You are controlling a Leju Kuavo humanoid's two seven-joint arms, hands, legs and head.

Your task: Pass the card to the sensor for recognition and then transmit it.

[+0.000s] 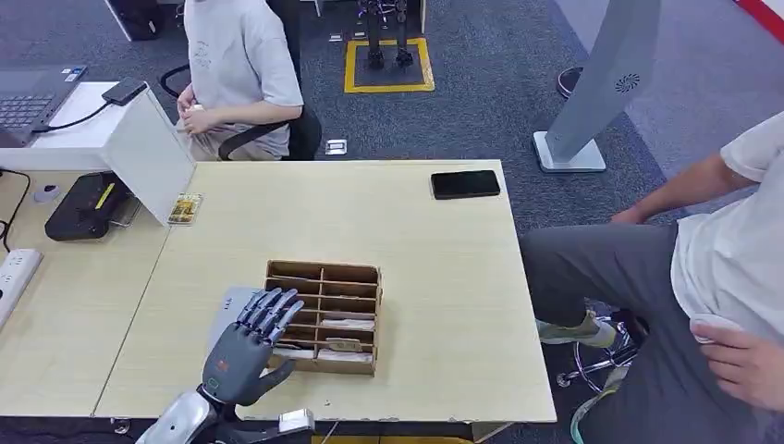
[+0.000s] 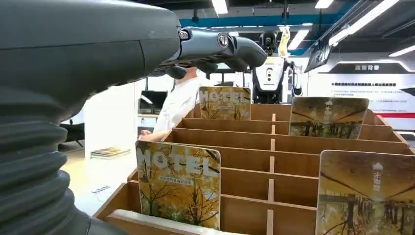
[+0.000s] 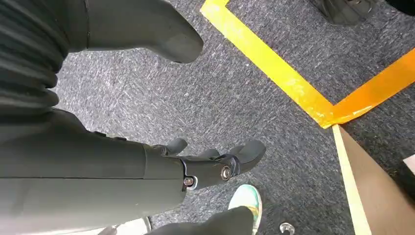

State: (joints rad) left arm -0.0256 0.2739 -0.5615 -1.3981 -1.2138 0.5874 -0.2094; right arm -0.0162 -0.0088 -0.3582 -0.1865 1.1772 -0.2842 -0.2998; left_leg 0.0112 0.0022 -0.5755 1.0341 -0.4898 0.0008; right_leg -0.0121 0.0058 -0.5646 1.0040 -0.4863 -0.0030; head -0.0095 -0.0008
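Low in the head view's lower left, left hand [image 1: 251,350] hovers empty, fingers spread, beside the wooden rack [image 1: 324,314], seemingly poised to pick a standing hotel card [image 2: 178,183]; right hand [image 3: 205,166] hangs empty, loosely open.

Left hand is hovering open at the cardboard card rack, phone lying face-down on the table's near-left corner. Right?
Not quite: the phone lies at the table's far-right corner, as the head view shows. The left hand is open at the cardboard card rack.

My left hand [image 1: 250,347] covers the near-left corner of the card rack [image 1: 324,316], whose lowest-right card [image 2: 364,196] is cut off by the wrist picture's edge.
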